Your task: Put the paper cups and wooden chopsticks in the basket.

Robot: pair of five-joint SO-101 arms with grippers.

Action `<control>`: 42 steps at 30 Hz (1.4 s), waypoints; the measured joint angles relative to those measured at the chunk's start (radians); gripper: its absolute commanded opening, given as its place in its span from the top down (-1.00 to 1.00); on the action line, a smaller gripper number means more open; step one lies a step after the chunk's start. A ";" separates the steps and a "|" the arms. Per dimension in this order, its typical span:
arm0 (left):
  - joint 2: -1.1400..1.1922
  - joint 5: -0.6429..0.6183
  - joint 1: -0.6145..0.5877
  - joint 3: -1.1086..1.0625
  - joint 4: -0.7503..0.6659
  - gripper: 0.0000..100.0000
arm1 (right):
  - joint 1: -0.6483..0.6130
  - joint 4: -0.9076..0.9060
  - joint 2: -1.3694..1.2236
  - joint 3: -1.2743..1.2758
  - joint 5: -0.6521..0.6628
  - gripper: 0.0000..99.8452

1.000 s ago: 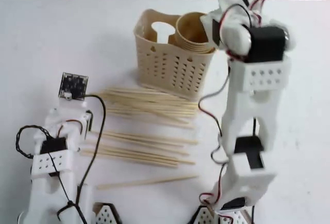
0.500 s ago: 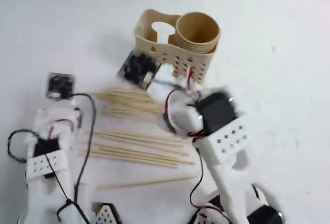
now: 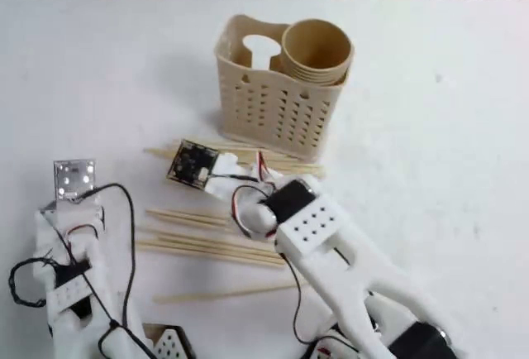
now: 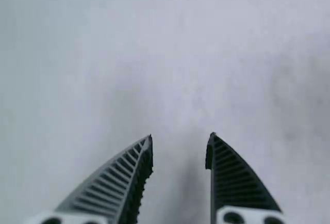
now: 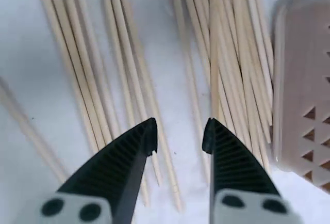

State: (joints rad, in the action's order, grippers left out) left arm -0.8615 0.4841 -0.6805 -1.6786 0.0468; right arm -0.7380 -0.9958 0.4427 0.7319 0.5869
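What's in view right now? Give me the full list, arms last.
paper cups: one nested stack, number unclear, tan, standing in the basket.
basket: one, beige, perforated walls, at the far middle of the table.
chopsticks: many, too overlapped to count, pale wood, loose on the table in front of the basket; none in the basket.
table: one, white.
left gripper: one, dark ribbed fingers, open, over bare table at the near left.
right gripper: one, dark ribbed fingers, open, above the chopsticks, close to the basket's front wall.
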 measured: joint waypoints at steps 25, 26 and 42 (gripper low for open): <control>0.000 0.003 0.000 0.000 -0.002 0.62 | 0.109 0.215 -0.476 -0.155 0.097 0.52; 0.000 0.003 0.000 0.000 -0.002 0.62 | 0.109 0.215 -0.497 -0.169 0.104 0.54; 0.000 0.003 0.000 0.000 -0.002 0.62 | 0.112 0.198 -0.582 -0.247 0.110 0.97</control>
State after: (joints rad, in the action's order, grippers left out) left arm -0.8615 0.4872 -0.6805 -1.6786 0.0453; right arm -0.6260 -0.7979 -0.1389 0.4849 0.6974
